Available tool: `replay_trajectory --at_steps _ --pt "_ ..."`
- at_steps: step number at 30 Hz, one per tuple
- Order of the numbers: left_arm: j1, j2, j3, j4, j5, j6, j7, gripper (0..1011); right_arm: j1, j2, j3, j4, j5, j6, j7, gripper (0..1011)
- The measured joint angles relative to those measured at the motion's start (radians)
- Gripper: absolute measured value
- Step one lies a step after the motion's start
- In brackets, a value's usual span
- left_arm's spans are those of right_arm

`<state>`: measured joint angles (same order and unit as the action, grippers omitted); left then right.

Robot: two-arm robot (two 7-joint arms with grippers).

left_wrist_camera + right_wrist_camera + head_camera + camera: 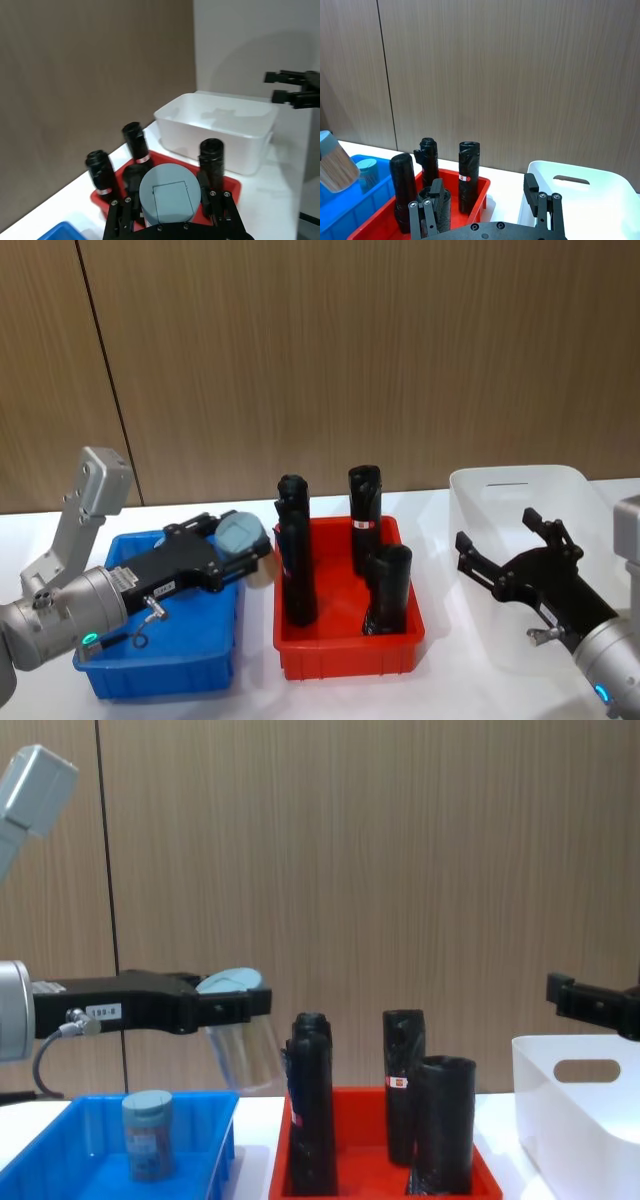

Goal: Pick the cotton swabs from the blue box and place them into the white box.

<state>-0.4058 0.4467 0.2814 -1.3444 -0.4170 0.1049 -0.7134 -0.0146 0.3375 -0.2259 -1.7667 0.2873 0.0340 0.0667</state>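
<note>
My left gripper point(243, 546) is shut on a cotton swab tub point(240, 532) with a pale blue lid. It holds the tub tilted in the air above the right end of the blue box point(180, 670). In the left wrist view the lid point(169, 194) sits between the black fingers point(220, 207). A second tub point(147, 1132) stands upright inside the blue box point(215, 1150). My right gripper point(505, 540) hangs open over the near left part of the white box point(500, 490), holding nothing.
A red tray point(345, 658) stands between the two boxes and holds several tall black rolls point(365, 502). A wooden wall runs close behind the white table. The held tub point(240, 1045) hangs about level with the roll tops.
</note>
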Motion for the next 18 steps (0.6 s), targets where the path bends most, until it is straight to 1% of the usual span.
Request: replay_trajectory --at_steps 3,5,6,8,10,11,12,16,18 --pt "-0.012 -0.002 0.004 0.013 -0.006 -0.008 -0.065 671 0.000 0.000 0.000 0.000 0.000 0.000 0.000 1002" --pt "-0.017 -0.003 0.006 0.019 -0.008 -0.011 -0.088 671 0.000 0.000 0.000 0.000 0.000 0.000 0.000 1002" --pt "-0.022 -0.005 0.008 0.025 -0.011 -0.014 -0.117 671 0.000 0.000 0.000 0.000 0.000 0.000 0.000 1002" --pt "-0.030 -0.007 0.011 0.035 -0.014 -0.019 -0.154 671 0.000 0.000 0.000 0.000 0.000 0.000 0.000 1002" --pt "-0.037 -0.009 0.013 0.044 -0.016 -0.022 -0.178 671 0.000 0.000 0.000 0.000 0.000 0.000 0.000 1002" --pt "-0.042 -0.010 0.015 0.051 -0.017 -0.025 -0.203 671 0.000 0.000 0.000 0.000 0.000 0.000 0.000 1002" --pt "-0.042 -0.010 0.015 0.051 -0.017 -0.025 -0.203 671 0.000 0.000 0.000 0.000 0.000 0.000 0.000 1001" --pt "-0.056 -0.013 0.019 0.071 -0.020 -0.033 -0.254 671 0.000 0.000 0.000 0.000 0.000 0.000 0.000 1001" --pt "-0.058 -0.014 0.020 0.074 -0.020 -0.034 -0.261 671 0.000 0.000 0.000 0.000 0.000 0.000 0.000 1001"
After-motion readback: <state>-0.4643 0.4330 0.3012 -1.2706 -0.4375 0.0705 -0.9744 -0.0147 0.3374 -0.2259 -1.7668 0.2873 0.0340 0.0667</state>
